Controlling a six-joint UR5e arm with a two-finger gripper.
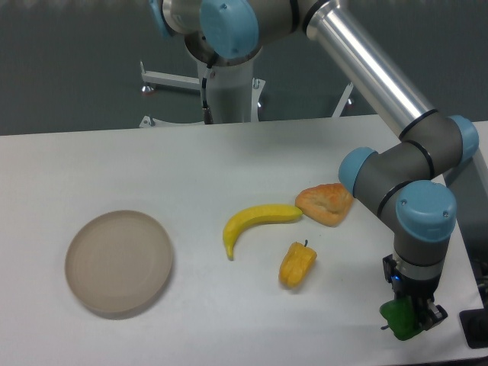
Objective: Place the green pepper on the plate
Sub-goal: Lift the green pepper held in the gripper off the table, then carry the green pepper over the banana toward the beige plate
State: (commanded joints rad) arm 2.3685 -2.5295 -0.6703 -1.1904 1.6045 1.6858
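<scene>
The green pepper (399, 318) is at the front right of the table, close to its edge, partly hidden by my gripper. My gripper (414, 319) points down at a slight tilt over it, with its fingers around the pepper. Whether the fingers have closed on it is not clear from this view. The beige plate (118, 261) lies at the front left of the table, far from the gripper, with nothing on it.
A yellow banana (255, 223) lies mid-table. A yellow-orange pepper (296, 264) lies just in front of it. A croissant-like pastry (326, 203) lies to the right of the banana. The arm's base (229, 84) stands at the back. The table's right edge is beside the gripper.
</scene>
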